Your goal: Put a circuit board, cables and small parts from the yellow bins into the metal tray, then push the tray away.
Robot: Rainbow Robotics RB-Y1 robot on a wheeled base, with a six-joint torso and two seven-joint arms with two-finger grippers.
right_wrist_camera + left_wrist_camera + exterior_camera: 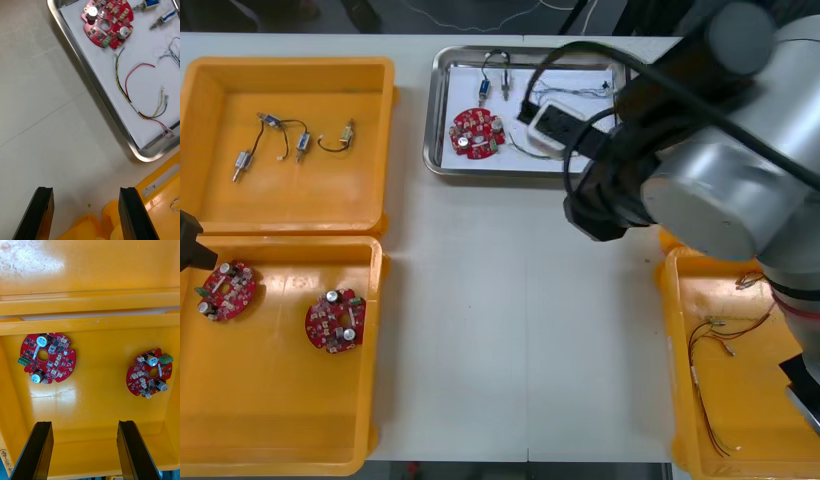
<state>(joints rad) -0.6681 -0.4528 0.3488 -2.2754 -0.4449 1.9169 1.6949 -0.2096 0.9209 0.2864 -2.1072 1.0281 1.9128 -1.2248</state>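
both gape empty: left claw (84, 423) over a yellow bin (93, 405), right claw (86, 188) apparently beside the tray (93, 84).

A light table (510, 330) bears yellow bins (290, 66) and a metal tray (432, 112).

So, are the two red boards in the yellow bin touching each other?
Apart. The left wrist view shows bare yellow bin floor between the first red board and the second red board.

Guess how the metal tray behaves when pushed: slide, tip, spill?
Metal tray probably slides easily: low, flat, on a smooth table. Tipping seems unlikely. Loose red and yellow cable and circuit board inside may shift; its rim should contain them.
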